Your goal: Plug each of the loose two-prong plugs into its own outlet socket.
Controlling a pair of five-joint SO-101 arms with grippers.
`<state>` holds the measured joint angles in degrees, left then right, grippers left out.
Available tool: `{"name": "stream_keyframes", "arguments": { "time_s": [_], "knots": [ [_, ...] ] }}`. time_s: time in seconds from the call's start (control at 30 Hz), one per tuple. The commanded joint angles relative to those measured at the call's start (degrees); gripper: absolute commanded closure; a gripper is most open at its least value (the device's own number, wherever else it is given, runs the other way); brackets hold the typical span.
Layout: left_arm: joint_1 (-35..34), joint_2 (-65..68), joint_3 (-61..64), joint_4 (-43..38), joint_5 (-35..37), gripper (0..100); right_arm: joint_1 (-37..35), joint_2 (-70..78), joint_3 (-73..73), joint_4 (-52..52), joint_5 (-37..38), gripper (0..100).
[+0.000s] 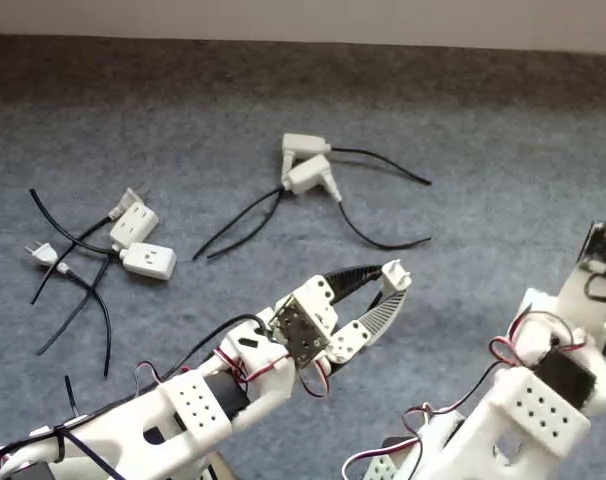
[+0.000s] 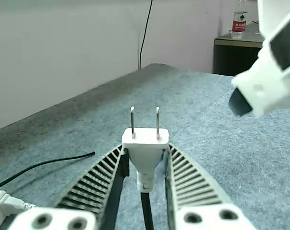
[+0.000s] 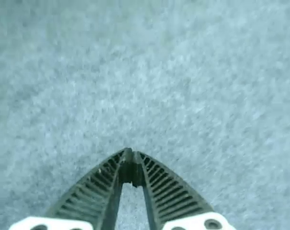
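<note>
Plug (image 2: 145, 143) pinched between left fingers (image 2: 98, 178), prongs outward

The high camera is looking down over the desk (image 1: 503, 110) from the 6 o'clock side. The wrist cameras are peeking close past the left tool (image 2: 145, 149) and the right tool (image 3: 132, 167) at that same desk.

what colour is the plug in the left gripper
White; the plug shows best in the left wrist view.

Left hand (image 1: 385, 283) grips a white plug (image 1: 394, 270) — outlet socket (image 1: 148, 260) lies well apart.
</note>
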<state>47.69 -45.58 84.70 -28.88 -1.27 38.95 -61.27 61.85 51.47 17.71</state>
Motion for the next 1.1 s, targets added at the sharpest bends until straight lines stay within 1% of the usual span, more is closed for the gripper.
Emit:
{"name": "stream_keyframes", "arguments": {
  "time_s": [0.0, 0.07, 0.13, 0.23, 0.33, 0.53, 0.67, 0.73, 0.9, 1.0, 1.07],
  "knots": [
    [1.01, -1.63, -0.31, -1.67, 0.44, 99, -5.14, -7.78, -21.67, 11.3, 0.09, 99.1],
    [1.01, -1.63, -0.31, -1.58, 0.44, 99, -9.98, -12.62, -25.89, 14.29, 0.09, 99.1],
    [1.01, -1.63, -0.22, -1.58, 0.44, 99, -16.92, -18.68, -28.44, 16.57, 0.09, 99.1],
    [1.01, -1.54, -0.22, -1.58, 0.44, 99, -29.93, -28.44, -28.88, 18.15, 0.18, 99.1],
    [1.01, -1.54, -0.22, -1.49, 0.53, 99, -39.69, -34.86, -24.92, 19.12, 0.53, 99.1],
    [1.01, -1.63, -0.13, -1.49, 0.53, 99, -52.97, -42.24, -12.35, 18.77, 0.53, 99.1],
    [1.1, -1.63, 0.84, -1.76, 3.52, 99, -64.75, -43.82, -8.75, 16.84, 0.44, 99.1],
    [1.1, -1.63, 0.92, -1.76, 3.69, 99, -66.68, -43.3, -7.34, 14.55, 0.44, 99.1],
    [0.84, -1.63, 0.92, -1.76, 3.52, 99, -66.59, -43.65, 1.71, 6.46, 0.62, 99.1],
    [0.84, -1.71, 0.92, -1.85, 3.43, 99, -62.9, -43.65, 7.6, 1.98, 0.62, 99.1],
    [0.75, -1.71, 0.92, -1.85, 3.43, 99, -59.03, -43.56, 11.21, -1.89, 0.7, 99.1]
  ]
}}
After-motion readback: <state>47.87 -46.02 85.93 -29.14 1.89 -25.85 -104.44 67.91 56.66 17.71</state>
